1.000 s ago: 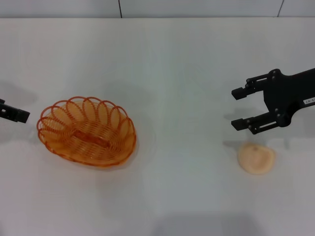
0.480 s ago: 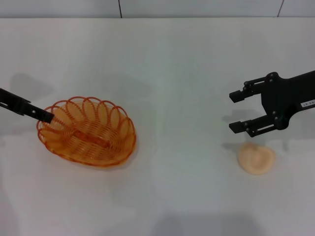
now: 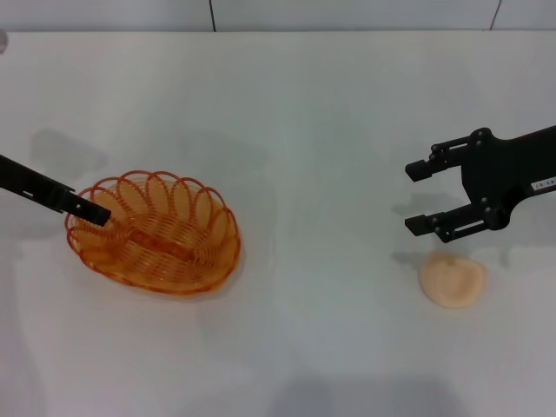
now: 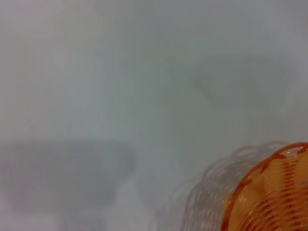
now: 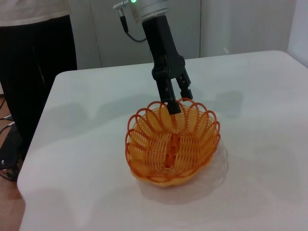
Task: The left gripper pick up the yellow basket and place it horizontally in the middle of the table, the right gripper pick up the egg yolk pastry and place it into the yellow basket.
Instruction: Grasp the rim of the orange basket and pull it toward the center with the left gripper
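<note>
One yellow basket [image 3: 153, 233] sits on the table [image 3: 304, 113] at the left of the head view, upright, its scalloped rim facing up. One egg yolk pastry [image 3: 451, 280] lies at the lower right of that frame, well apart from the basket. Two grippers show. The left gripper [image 5: 175, 98] reaches in from the left edge of the head view, its spread fingers straddling the basket's rim on its left end; one finger [image 5: 172, 103] dips inside the rim, the other stays outside. The right gripper [image 3: 421, 196] hangs well above the table, behind the pastry, its two fingers held wide apart, gripping nothing. One person in dark clothes [image 5: 36, 57] stands beyond the table in the right wrist view.
</note>
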Available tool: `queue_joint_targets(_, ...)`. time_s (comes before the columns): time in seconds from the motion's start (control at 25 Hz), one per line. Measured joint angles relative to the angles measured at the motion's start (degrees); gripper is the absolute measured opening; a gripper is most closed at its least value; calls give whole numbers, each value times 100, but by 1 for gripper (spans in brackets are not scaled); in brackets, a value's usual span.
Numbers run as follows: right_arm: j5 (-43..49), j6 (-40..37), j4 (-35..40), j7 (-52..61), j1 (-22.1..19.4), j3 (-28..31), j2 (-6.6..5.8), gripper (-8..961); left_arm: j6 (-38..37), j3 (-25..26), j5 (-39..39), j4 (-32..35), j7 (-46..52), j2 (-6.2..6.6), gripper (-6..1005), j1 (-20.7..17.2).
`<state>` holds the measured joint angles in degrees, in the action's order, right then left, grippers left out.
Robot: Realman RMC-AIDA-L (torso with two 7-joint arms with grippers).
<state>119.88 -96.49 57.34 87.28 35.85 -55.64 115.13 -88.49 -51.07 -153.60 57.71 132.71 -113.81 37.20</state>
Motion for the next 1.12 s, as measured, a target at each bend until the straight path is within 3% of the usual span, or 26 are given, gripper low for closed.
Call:
queue_joint_targets(0.28, 0, -5, 21, -1, 1, 0, 0, 734, 107, -231, -4, -67, 0, -76, 793, 2)
queue_joint_targets(0.56, -1, -7, 33, -1, 1, 0, 0, 734, 239, -367, -50, -36, 44, -191, 520, 7)
queue_joint_targets(0.84, -5, -4, 50, -1, 11, 0, -2, 734, 266, -354, -55, -32, 49, -188, 308, 18)
queue_joint_targets(1.04, -8, 1, 50, -1, 25, 0, -9, 734, 266, -366, -62, -31, 76, -181, 100, 22)
queue_joint_targets(1.12, -8, 1, 50, -1, 26, 0, -9, 734, 263, -368, -67, -5, 77, -188, 98, 25)
